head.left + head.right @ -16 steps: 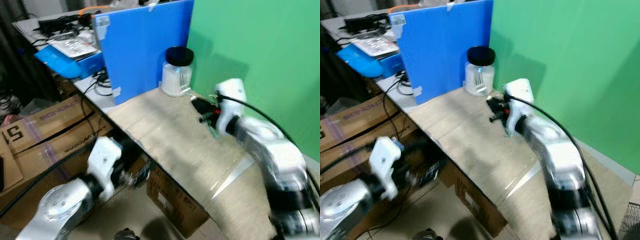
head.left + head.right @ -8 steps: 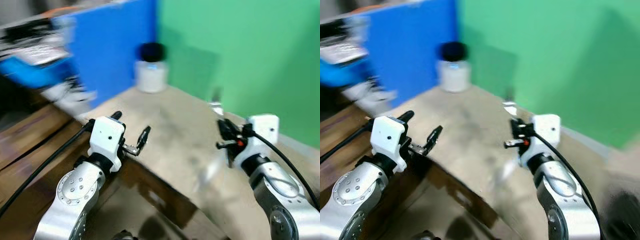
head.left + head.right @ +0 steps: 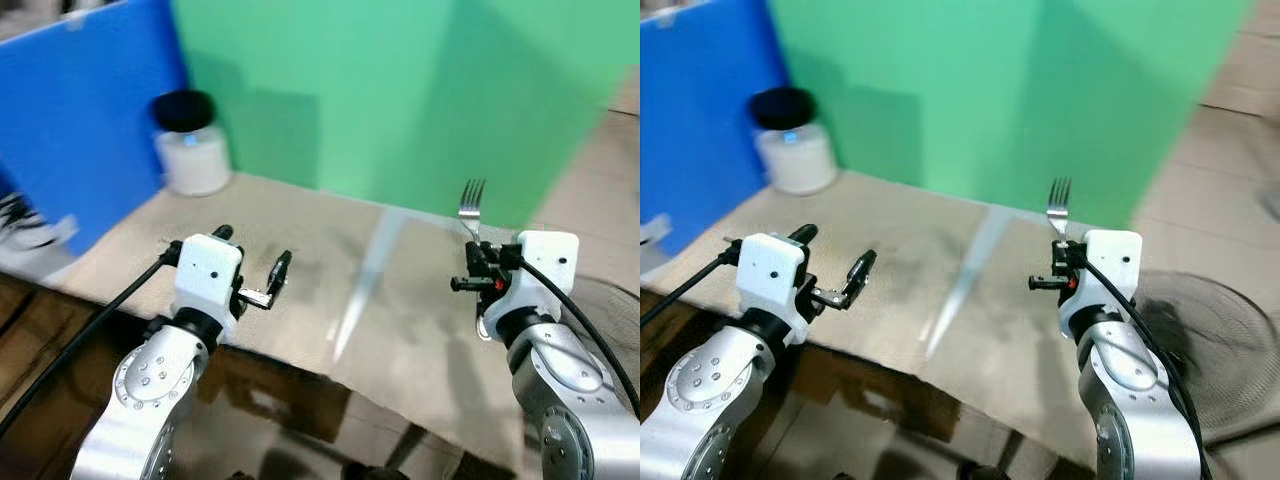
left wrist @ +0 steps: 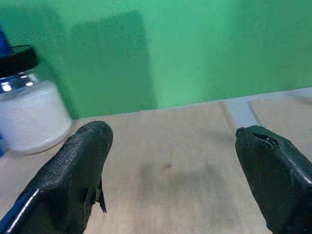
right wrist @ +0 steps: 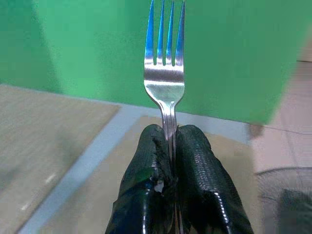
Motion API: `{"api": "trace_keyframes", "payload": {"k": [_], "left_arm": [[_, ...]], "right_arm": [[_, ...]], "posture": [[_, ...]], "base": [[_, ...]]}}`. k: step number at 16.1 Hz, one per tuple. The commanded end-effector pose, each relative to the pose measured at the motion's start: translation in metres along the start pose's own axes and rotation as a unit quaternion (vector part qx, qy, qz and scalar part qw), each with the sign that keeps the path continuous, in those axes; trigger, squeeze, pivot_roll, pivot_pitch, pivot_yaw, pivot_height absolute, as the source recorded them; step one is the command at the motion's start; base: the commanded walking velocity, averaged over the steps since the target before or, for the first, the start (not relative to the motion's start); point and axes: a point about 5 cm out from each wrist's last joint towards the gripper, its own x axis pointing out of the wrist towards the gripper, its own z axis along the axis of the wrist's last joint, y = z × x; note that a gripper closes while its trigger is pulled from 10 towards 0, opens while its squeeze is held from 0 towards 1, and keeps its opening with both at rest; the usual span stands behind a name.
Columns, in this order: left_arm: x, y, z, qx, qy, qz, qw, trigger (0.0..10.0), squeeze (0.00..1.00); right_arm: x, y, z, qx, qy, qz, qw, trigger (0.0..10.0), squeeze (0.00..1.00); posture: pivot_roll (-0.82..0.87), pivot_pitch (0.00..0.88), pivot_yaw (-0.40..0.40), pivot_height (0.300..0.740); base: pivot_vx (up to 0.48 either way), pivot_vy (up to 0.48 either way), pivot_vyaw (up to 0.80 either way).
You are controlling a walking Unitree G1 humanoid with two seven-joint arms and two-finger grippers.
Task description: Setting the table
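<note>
Tines up, the fork (image 5: 165, 78) stands clamped by its handle between the black fingers of our right gripper (image 5: 168, 146), raised above the tan table (image 3: 300, 250) before the green backdrop (image 3: 400, 90). Our left gripper (image 4: 170, 161) hovers over the table with fingers spread, near a white jar (image 3: 190, 145).

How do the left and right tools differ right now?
The left tool is open and holds nothing; the right tool is shut on a fork, tines up. The left one has the jar off to its left; the right one points toward the green wall. Both hover over the table.
</note>
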Motion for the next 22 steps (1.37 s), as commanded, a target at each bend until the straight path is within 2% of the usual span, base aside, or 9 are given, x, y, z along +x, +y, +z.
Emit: {"api": "trace_keyframes", "payload": {"k": [1,8,11,18,22], "left_arm": [[-0.002,0.001,-0.001,0.001,0.006,0.003,1.000,10.0,0.00],[-0.004,0.001,-0.003,0.004,0.010,0.001,1.000,10.0,0.00],[-0.004,0.002,-0.004,0.003,0.012,0.002,1.000,10.0,0.00],[0.003,0.007,-0.004,0.016,0.008,0.001,1.000,10.0,0.00],[0.009,0.009,-0.004,-0.005,0.001,0.022,1.000,10.0,0.00]], "right_arm": [[0.000,0.001,0.003,-0.002,0.000,0.003,1.000,10.0,0.00],[0.003,0.009,-0.002,-0.003,0.022,0.036,0.999,10.0,0.00],[0.003,0.008,-0.004,-0.002,0.026,0.032,0.999,10.0,0.00],[0.003,-0.014,0.002,-0.006,0.007,-0.066,0.998,10.0,0.00],[0.002,-0.018,0.002,-0.011,0.008,-0.091,0.996,10.0,0.00]], "posture": [[0.15,0.000,0.004,0.740],[0.16,0.000,-0.001,0.740],[0.16,0.000,0.000,0.740],[0.14,0.000,0.021,0.740],[0.12,0.000,0.029,0.740]], "base": [[0.000,0.000,-0.80],[0.000,0.000,-0.80],[0.000,0.000,-0.80],[0.000,0.000,-0.80],[0.000,0.000,-0.80]]}}
